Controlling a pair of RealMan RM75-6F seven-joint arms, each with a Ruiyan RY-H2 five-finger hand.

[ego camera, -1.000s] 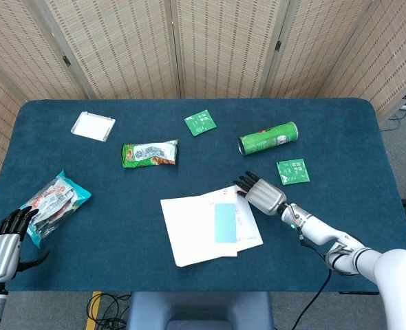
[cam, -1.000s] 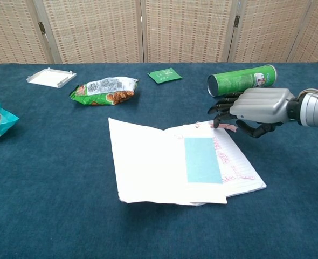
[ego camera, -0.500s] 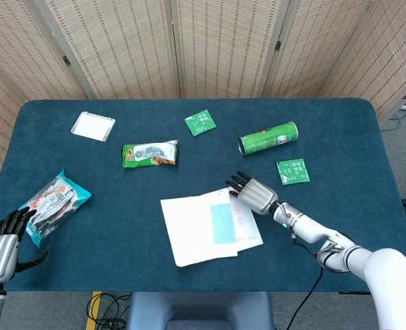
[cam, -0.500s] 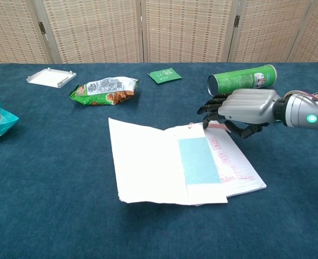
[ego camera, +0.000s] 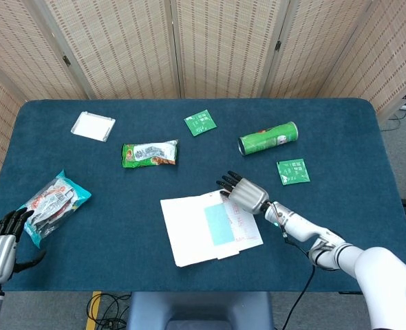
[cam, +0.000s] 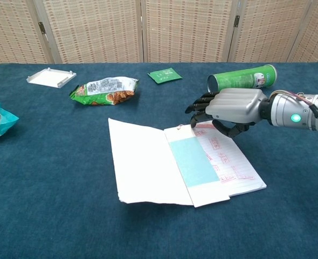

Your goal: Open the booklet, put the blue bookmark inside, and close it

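Observation:
The white booklet (ego camera: 189, 230) (cam: 143, 162) lies open near the table's front edge. A light blue bookmark (ego camera: 218, 223) (cam: 194, 162) lies on a loose-lying page that slants across the middle. A pink-printed page (cam: 229, 159) shows to its right. My right hand (ego camera: 244, 194) (cam: 232, 105) is at the booklet's far edge. Its fingers reach down to the top of the bookmark's page with the thumb below, and it seems to hold that page's edge. My left hand (ego camera: 0, 240) rests at the front left corner, holding nothing, fingers loosely apart.
A green can (ego camera: 268, 138) (cam: 241, 79) lies on its side just behind my right hand. Two green packets (ego camera: 200, 122) (ego camera: 293, 171), a green snack bag (ego camera: 150, 152), a white lid (ego camera: 93, 126) and a teal snack bag (ego camera: 51, 203) lie around the table.
My right hand has moved left along the booklet's far edge, and the page with the blue bookmark has swung left with it, uncovering more of the printed page. The left hand stayed put.

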